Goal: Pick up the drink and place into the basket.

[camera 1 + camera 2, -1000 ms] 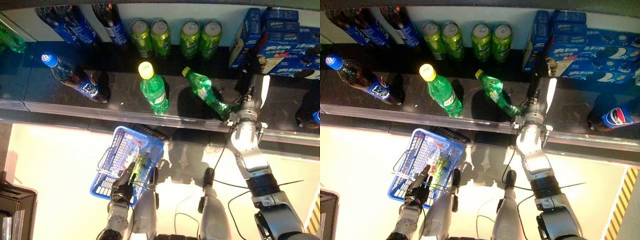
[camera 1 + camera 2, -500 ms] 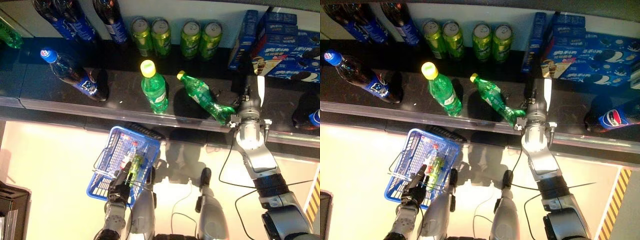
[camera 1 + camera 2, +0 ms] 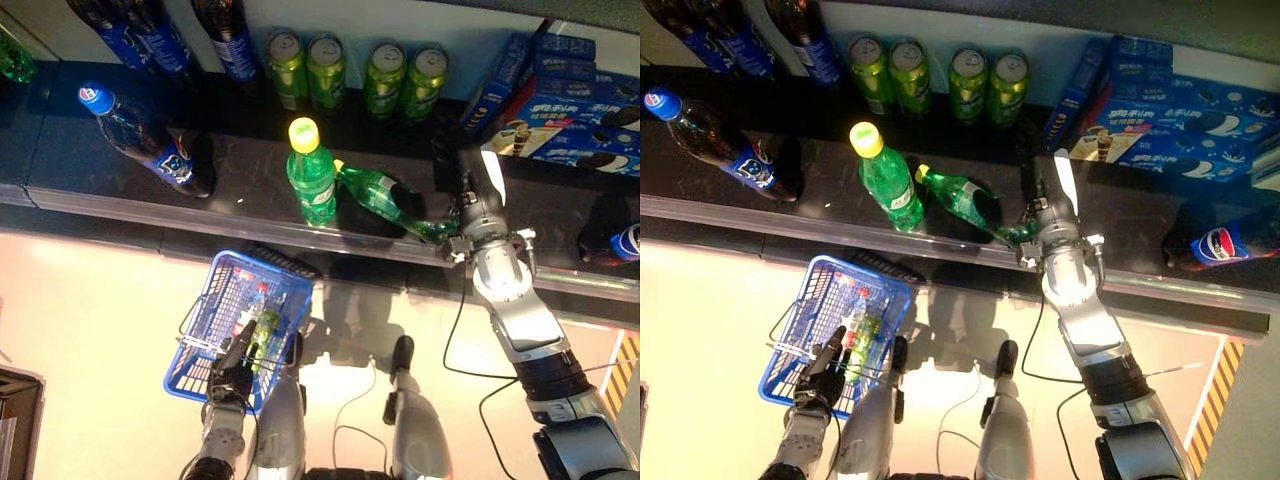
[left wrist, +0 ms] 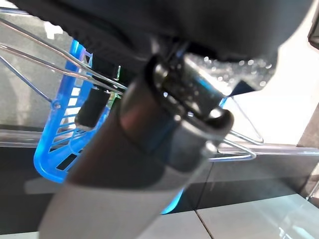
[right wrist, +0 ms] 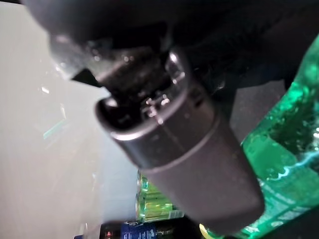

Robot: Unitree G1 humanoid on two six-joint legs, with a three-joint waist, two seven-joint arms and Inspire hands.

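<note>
Green bottle (image 3: 385, 198) tipped at centre of the shelf (image 3: 120, 195), right hand (image 3: 470, 215) open at its base. Lift clear of upright bottle (image 3: 311, 172), then lower into basket (image 3: 205, 325), lower left, handle clasped in left hand (image 3: 232, 378).

The left hand (image 4: 149, 124) fills most of the left wrist view as a dark and silver-grey bulk, seen from very close. One dark finger (image 4: 94, 107) reaches out from it and crosses the thin wire handle (image 4: 60, 62) of the blue basket (image 4: 55, 149). The finger lies against the wire; whether it curls round it cannot be told. The basket's blue plastic wall, pierced with slots, shows beside the hand, and more of its blue rim shows past the hand's far side. A second loop of wire handle (image 4: 239, 149) juts out there. Below the basket in the view lie the dark shelf and its pale panels with a dark seam.
</note>
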